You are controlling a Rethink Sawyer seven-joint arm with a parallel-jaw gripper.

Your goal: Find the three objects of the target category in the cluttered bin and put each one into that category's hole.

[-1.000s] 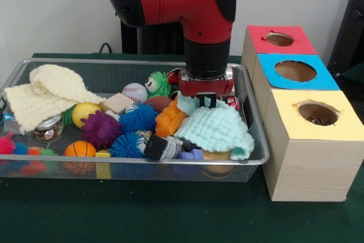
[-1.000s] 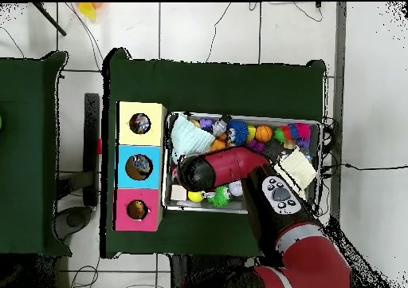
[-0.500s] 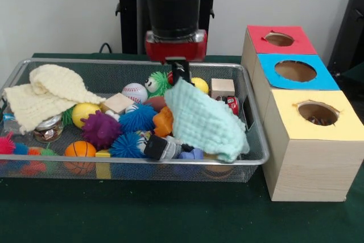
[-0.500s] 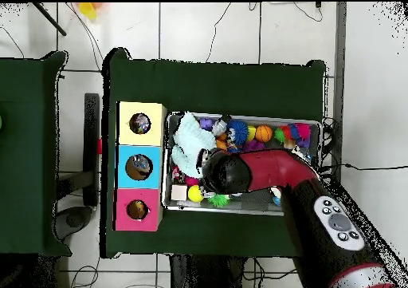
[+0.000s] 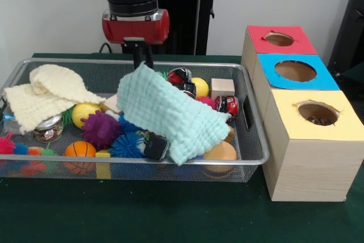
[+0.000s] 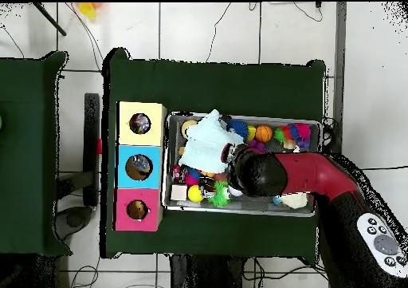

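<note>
the green surface carries a wire mesh bin full of clutter and, just beside it, a row of three wooden boxes with holes: red, blue and yellow. in the bin the biggest thing is a mint cloth, soft and limp, hanging from one pinched corner at its upper end and draping down over the toys, its lower edge resting near the front rim. the claw is clenched on that corner, above the bin's middle. a cream cloth lies bunched at the other end, well apart. which category is wanted cannot be told from here, so the likely targets are judged only: around the mint cloth sit small, light pieces, a wooden cube that is stiff and flat-sided and should take a plain pinch across two faces, a purple spiky ball and blue spiky ball that are squashy and forgiving, a smooth orange basketball and yellow ball that may roll or slip unless gripped across the middle, and a small jar that looks hard, maybe fragile
</note>
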